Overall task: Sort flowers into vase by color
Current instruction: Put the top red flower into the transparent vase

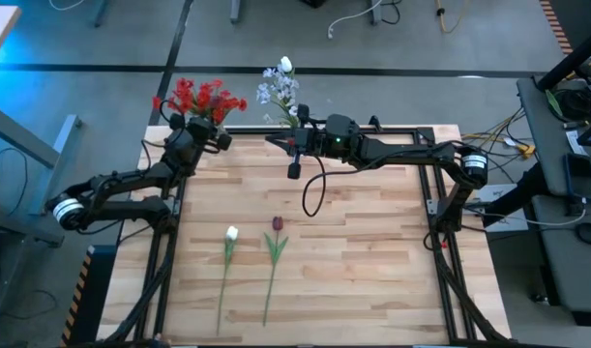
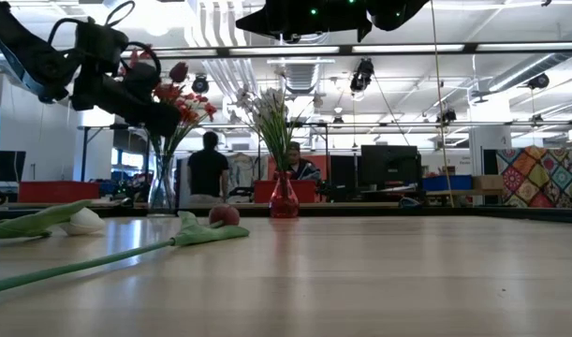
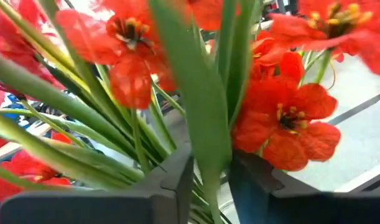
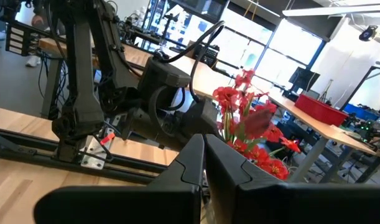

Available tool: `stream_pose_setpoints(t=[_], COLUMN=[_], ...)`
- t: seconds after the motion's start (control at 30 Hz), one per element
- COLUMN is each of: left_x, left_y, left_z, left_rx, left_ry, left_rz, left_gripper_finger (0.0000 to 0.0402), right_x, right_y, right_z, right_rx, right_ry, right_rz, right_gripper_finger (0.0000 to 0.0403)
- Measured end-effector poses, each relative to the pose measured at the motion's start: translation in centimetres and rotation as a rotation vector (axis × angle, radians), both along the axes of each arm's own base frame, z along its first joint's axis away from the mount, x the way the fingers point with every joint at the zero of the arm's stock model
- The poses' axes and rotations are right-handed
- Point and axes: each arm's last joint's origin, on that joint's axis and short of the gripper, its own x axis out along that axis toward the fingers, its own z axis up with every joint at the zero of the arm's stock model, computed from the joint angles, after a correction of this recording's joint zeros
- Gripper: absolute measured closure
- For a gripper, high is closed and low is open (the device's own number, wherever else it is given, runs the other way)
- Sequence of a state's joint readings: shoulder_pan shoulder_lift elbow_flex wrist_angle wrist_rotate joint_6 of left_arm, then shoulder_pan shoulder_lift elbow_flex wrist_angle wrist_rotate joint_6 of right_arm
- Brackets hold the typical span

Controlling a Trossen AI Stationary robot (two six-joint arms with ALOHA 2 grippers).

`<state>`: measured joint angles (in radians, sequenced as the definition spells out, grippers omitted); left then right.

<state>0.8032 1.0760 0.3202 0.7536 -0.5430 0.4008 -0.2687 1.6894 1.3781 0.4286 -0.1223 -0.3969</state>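
Note:
Bright red flowers (image 1: 200, 97) stand in a clear vase (image 2: 161, 187) at the table's far left. My left gripper (image 3: 211, 180) is right above that vase, among the blooms, opening around a green stem; a dark red tulip head (image 2: 178, 72) stands above it. White and pale-blue sprays (image 1: 280, 85) stand in a red vase (image 2: 284, 197) at the far middle. My right gripper (image 4: 205, 155) hovers shut and holding nothing beside that vase (image 1: 276, 141). A white bud (image 1: 232, 233) and a dark red tulip (image 1: 277, 224) lie flat on the table's near middle. A broad green leaf and stem (image 3: 208, 146) stand loose between my left gripper's two parting fingers (image 3: 177, 180). The stem runs upright through the gap, among the red flowers' stems. It is lifted off the table over the clear vase; its lower end is hidden.
The wooden table (image 1: 372, 251) has bare surface on its right half and near edge. A black cable (image 1: 310, 198) hangs from my right arm over the far middle. Beyond the table are desks and two people (image 2: 209, 168).

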Motion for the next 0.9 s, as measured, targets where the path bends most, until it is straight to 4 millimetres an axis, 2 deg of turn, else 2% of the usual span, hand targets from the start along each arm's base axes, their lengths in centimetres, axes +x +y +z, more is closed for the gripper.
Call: stream_pose_setpoints(t=[0.37, 0.5, 0.9], left_x=[0.0, -0.2, -1.7], left_y=[-0.1, -0.2, -1.8], left_z=[-0.3, 0.1, 1.5], left_rx=[-0.122, -0.143, -0.210], left_ry=[0.025, 0.037, 0.026], left_rz=[0.002, 0.004, 0.014], left_gripper_finger=[0.0240, 0.0217, 0.0193], right_x=[0.0, 0.0, 0.0], right_y=[0.0, 0.0, 0.0], right_z=[0.0, -0.1, -0.1], right_rx=[0.001, -0.005, -0.005], right_ry=[0.004, 0.006, 0.011], right_rz=[0.000, -0.001, -0.001], right_gripper_finger=[0.0394, 0.0394, 0.0394])
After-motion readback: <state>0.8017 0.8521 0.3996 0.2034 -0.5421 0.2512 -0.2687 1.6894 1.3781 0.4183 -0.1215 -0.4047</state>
